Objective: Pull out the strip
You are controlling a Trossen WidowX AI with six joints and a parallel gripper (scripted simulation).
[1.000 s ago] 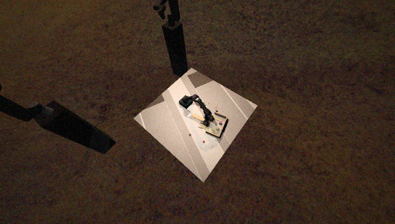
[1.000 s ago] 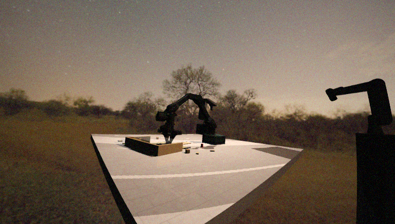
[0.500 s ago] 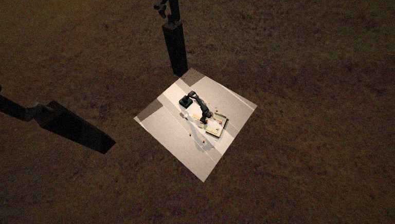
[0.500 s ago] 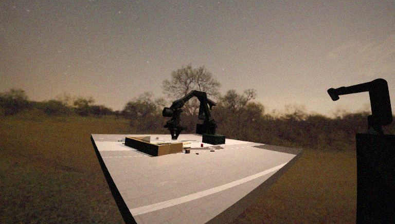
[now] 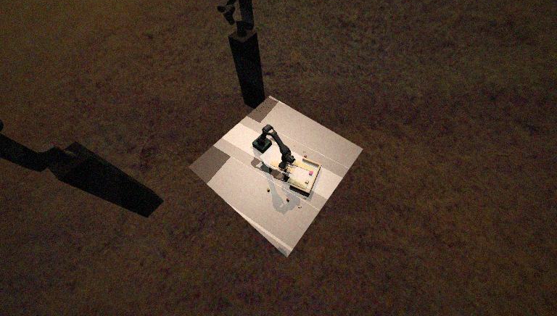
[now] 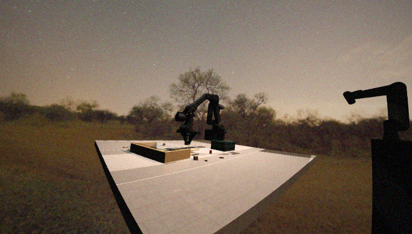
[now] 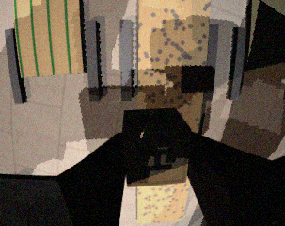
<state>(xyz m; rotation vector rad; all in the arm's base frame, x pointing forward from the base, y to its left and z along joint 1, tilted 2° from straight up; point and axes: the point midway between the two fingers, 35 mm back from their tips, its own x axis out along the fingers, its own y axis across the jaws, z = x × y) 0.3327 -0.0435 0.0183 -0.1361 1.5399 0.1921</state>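
Observation:
My gripper (image 5: 283, 167) (image 6: 187, 143) (image 7: 151, 138) is shut on the labelled cube (image 7: 166, 178), a wooden block with a dark H mark, mostly in shadow between the fingers in the wrist view. It hangs a little above the dotted strip, clear of it as far as I can tell. The pale yellow dotted strip (image 7: 153, 28) lies between two blue-grey guide rails, and also shows below the cube. A green-striped strip (image 7: 50, 38) lies to its left. The tray (image 5: 315, 177) (image 6: 177, 156) stands beside the gripper. The dotted strip's far end is out of the wrist view.
A pink block (image 5: 310, 172) and a small block (image 5: 307, 181) are in the tray. Blue-grey rails (image 7: 94, 61) stand by the strips. A red piece (image 5: 288, 200) and a brown piece (image 5: 267, 190) lie on the table. Dark arms stand on pedestals (image 5: 246, 66) off the table.

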